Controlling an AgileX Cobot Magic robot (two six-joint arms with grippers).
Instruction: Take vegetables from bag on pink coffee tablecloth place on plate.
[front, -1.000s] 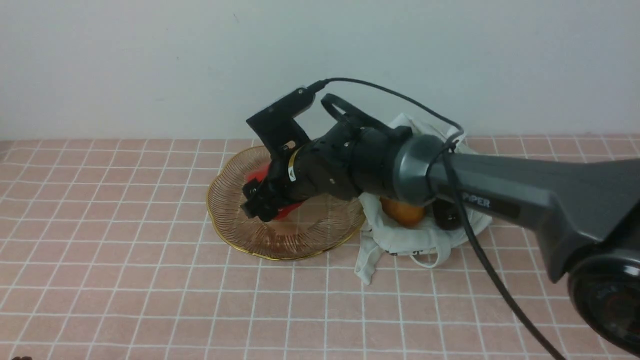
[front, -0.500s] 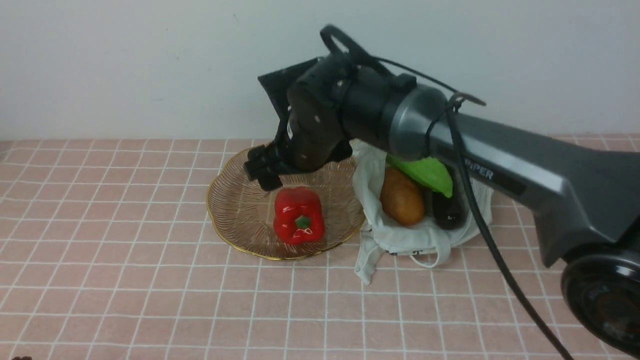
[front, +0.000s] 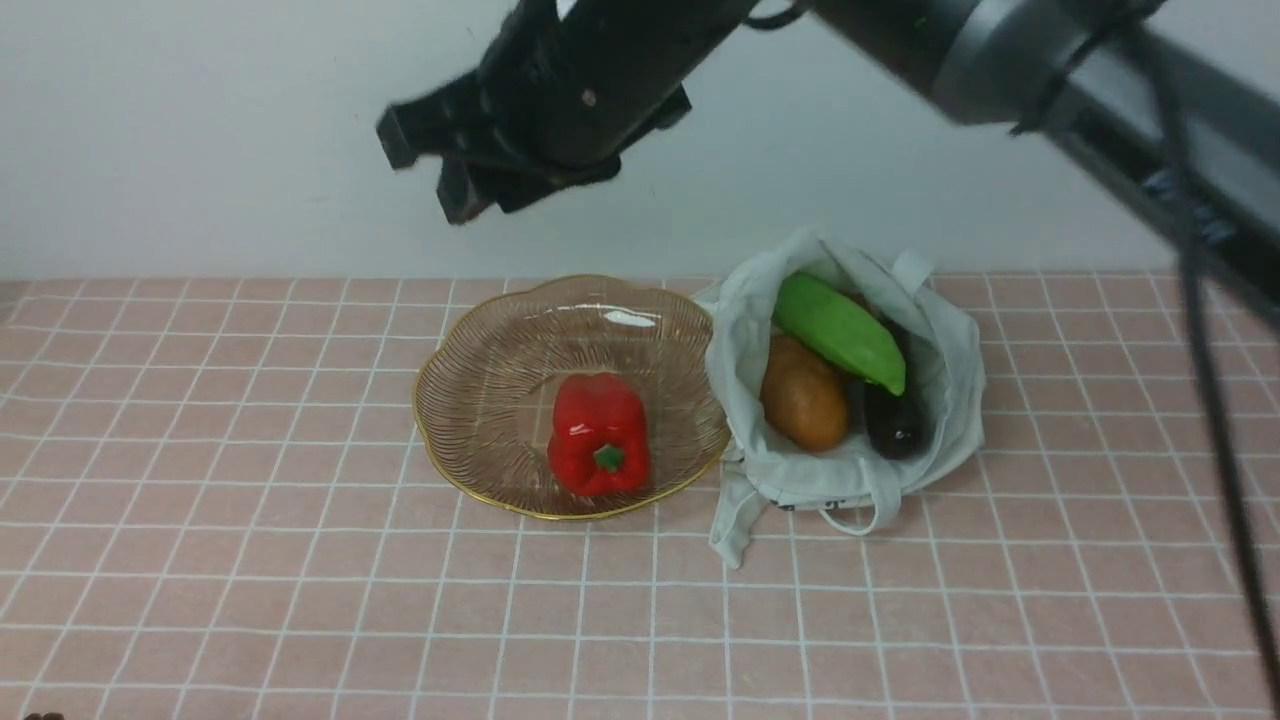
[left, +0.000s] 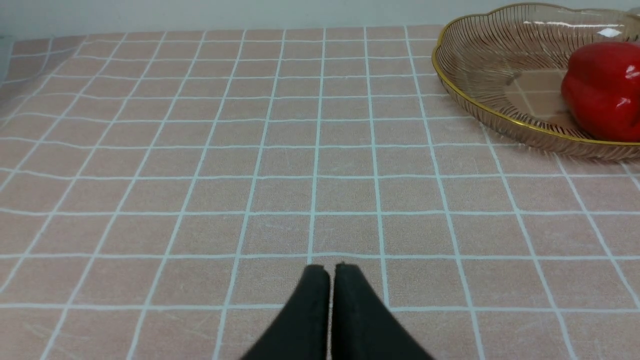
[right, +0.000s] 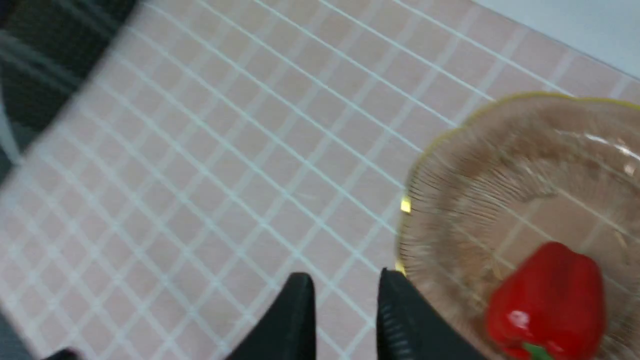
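Observation:
The red bell pepper (front: 598, 435) lies in the amber glass plate (front: 480, 400) on the pink grid tablecloth (front: 250, 500); both also show in the left wrist view, pepper (left: 605, 90) and plate (left: 480, 75), and in the right wrist view, pepper (right: 547, 297) and plate (right: 465, 200). The grey-white bag (front: 940, 440) right of the plate holds the brown potato (front: 803, 395), green cucumber (front: 838, 330) and dark eggplant (front: 893, 420). My right gripper (front: 425, 165) hangs high above the plate's far left, open and empty (right: 345, 282). My left gripper (left: 330, 272) is shut, low over bare cloth left of the plate.
A pale wall (front: 200, 130) backs the table. The right arm (front: 1100, 70) crosses the top right of the front view. The bag's loop handle (front: 860, 515) lies on the cloth in front of it.
My right gripper let go of the red pepper in the plate and rose up and away to the upper left. The pepper now lies free; the bag's contents are uncovered.

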